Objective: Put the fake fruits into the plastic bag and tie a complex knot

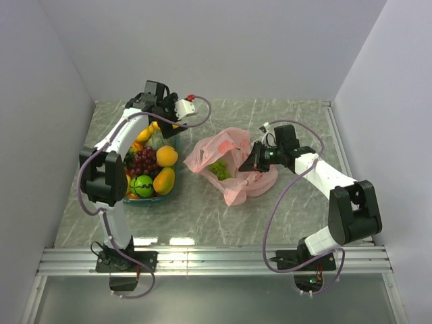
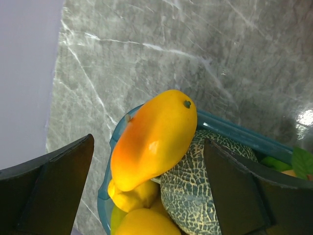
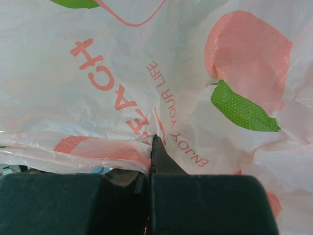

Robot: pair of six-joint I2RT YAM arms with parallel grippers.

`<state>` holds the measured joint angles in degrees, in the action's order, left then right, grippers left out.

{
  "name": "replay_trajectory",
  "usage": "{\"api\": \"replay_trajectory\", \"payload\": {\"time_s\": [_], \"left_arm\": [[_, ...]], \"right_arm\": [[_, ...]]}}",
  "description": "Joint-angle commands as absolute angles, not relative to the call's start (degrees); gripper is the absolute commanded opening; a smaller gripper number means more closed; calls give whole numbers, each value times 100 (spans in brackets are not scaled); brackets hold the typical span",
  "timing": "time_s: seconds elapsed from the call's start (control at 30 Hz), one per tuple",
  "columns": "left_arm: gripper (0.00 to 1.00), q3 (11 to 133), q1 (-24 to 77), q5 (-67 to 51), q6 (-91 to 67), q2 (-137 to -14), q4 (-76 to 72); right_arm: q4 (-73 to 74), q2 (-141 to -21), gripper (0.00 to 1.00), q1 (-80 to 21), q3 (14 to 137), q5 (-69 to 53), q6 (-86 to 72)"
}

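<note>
The fake fruits lie in a teal tray (image 1: 171, 191): a mango (image 1: 164, 180), an orange (image 1: 167, 156), purple grapes (image 1: 143, 160) and a small watermelon (image 1: 142, 185). My left gripper (image 1: 159, 125) is open over the tray's far end. In the left wrist view it (image 2: 149, 196) straddles a yellow-orange mango (image 2: 154, 137) resting on a netted melon (image 2: 205, 196), without touching it. The pink plastic bag (image 1: 226, 158) lies open at mid-table with green grapes (image 1: 219, 169) inside. My right gripper (image 1: 256, 162) is shut on the bag's right edge; its wrist view shows the gripper (image 3: 152, 152) pinching the printed plastic (image 3: 171, 73). No knot is visible.
The tray rim (image 2: 230, 128) crosses the left wrist view, with grey marble table (image 2: 171, 44) beyond it. White walls close in on the left, back and right. A metal rail (image 1: 216, 256) runs along the near edge by the arm bases.
</note>
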<state>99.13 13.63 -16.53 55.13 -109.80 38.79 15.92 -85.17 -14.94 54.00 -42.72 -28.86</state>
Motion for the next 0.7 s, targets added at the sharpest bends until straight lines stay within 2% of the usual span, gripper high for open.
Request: {"api": "replay_trajectory", "payload": {"time_s": [0.0,0.2,0.33,0.57,0.63,0.67], "left_arm": [[100,10046,1380,-1600,5809,-11091,3876],[99,10116,1336,-1494,5853,-11460,3876],[94,10160,1327,-1494,5889,-11566,3797],[62,10204,1327,-1696,5836,-11391,3894],[56,10108,1327,-1757,5766,-11145,3824],[48,10099,1327,-1793,5748,-11066,3823]], "right_arm": [[1547,-8481,0,-1433,5572,-4324,-2892],[1547,-8543,0,-1398,5616,-4412,-2900],[1556,-8517,0,-1397,5573,-4412,-2874],[1591,-8560,0,-1380,5607,-4386,-2865],[1591,-8578,0,-1380,5634,-4386,-2874],[1582,-8613,0,-1380,5642,-4386,-2874]]}}
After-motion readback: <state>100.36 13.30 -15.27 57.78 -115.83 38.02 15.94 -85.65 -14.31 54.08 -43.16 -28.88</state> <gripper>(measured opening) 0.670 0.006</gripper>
